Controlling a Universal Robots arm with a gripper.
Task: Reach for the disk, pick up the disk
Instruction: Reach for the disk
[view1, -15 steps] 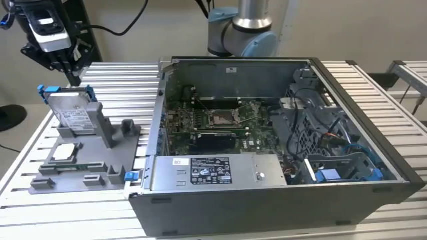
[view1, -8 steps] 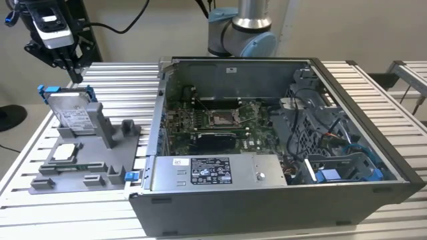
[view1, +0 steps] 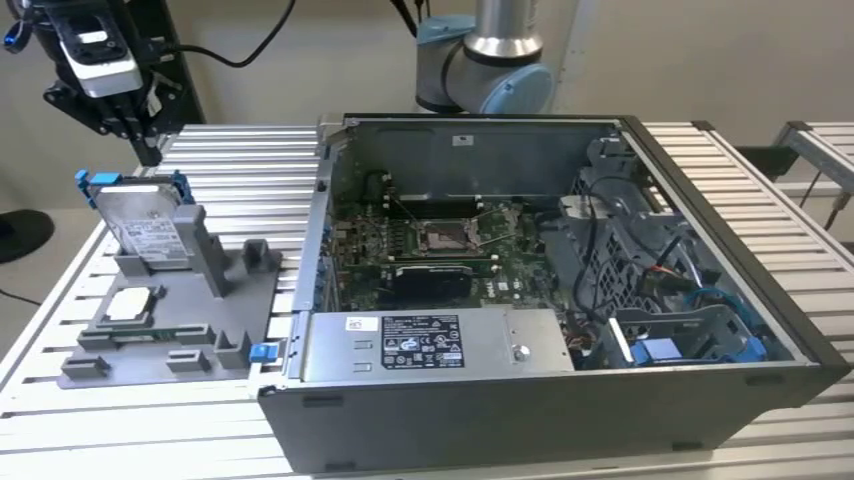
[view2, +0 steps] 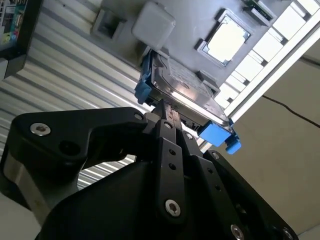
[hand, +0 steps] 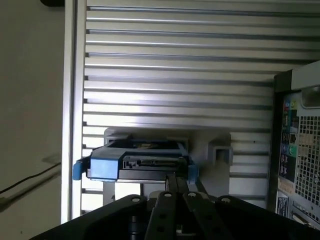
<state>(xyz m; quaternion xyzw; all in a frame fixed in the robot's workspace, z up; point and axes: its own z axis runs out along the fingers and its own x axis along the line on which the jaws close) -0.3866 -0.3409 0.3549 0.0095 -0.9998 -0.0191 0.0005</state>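
Observation:
The disk stands on edge in a grey plastic fixture at the exterior view's left, silver-grey with a white label and blue rails at its ends. My gripper hangs just above and behind the disk's upper edge, apart from it. Its fingers taper to a point, shut with nothing between them. In the second wrist view the fingertips sit close to the disk's edge between its blue rails. The first wrist view shows the disk's connector end just beyond the gripper.
A small square silver chip lies on the fixture in front of the disk. An open computer case with its motherboard exposed stands to the exterior view's right. Everything rests on a slatted aluminium table, whose edge runs close beside the fixture.

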